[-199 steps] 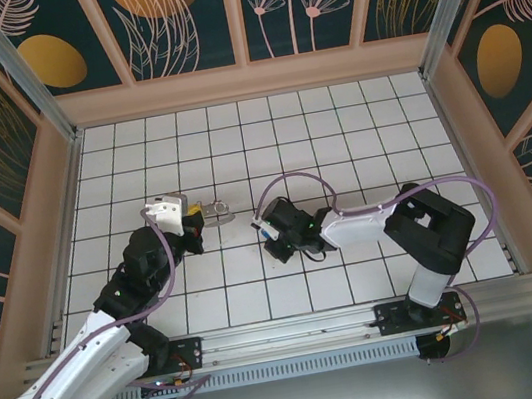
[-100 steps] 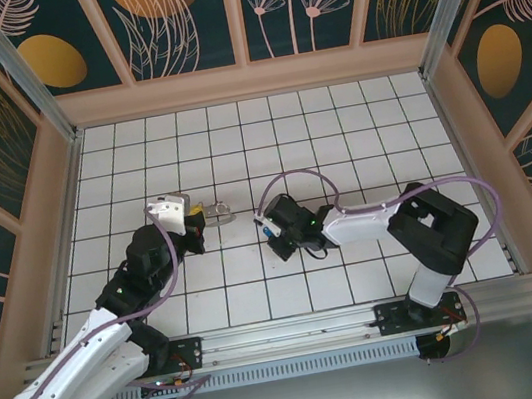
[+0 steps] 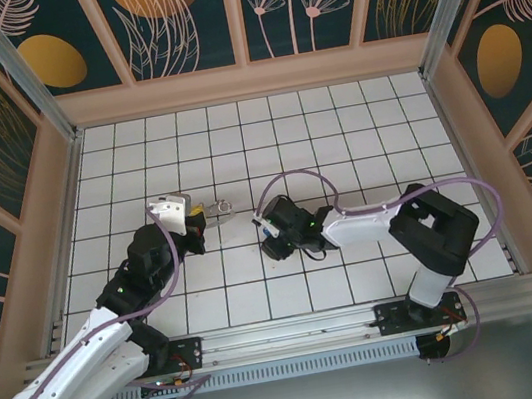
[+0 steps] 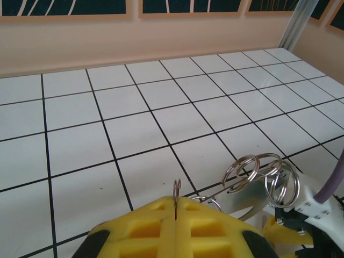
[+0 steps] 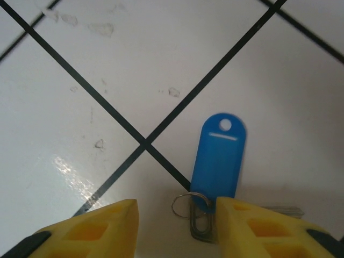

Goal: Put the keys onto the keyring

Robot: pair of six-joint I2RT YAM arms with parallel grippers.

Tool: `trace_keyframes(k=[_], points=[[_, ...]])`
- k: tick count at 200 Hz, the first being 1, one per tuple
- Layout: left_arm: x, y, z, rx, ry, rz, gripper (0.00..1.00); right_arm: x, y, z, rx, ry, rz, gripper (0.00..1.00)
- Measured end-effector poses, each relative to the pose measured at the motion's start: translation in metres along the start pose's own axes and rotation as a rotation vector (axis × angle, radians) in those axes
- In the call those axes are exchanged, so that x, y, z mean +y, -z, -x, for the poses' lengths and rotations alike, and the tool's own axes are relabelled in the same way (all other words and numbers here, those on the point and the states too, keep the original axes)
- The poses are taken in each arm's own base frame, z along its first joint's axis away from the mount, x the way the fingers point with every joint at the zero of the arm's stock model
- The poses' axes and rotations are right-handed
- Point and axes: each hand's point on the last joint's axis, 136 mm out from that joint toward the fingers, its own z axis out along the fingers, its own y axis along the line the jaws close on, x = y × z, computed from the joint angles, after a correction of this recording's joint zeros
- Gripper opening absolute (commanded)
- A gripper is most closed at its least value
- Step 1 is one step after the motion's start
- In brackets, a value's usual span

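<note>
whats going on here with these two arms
Two robot arms are working on getting a key onto a keyring. The left arm has its jaws shut on the keyring, with the metal rings sticking out in front. The right arm is down low over the key, which lies flat on the tiled table, blue head pointing away. Its jaws are open, with the key's own small ring between them. The key isn't on the keyring yet.
</note>
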Motion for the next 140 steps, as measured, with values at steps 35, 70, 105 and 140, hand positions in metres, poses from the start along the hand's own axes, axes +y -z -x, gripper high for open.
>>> trace_keyframes(k=[35, 70, 105, 140], points=[[0.0, 0.0, 0.0, 0.0, 0.0, 0.0, 0.0, -0.003, -0.006, 0.0, 0.009, 0.001, -0.024, 0.39], [0.0, 0.001, 0.002, -0.006, 0.001, 0.001, 0.0, -0.008, -0.009, 0.002, 0.004, 0.002, -0.054, 0.28], [0.0, 0.002, 0.002, -0.009, 0.001, 0.002, 0.0, -0.012, -0.008, 0.003, -0.002, 0.004, -0.076, 0.18], [0.001, 0.002, 0.002, -0.009, 0.001, 0.002, 0.0, -0.014, -0.005, 0.001, -0.012, 0.006, -0.09, 0.13]])
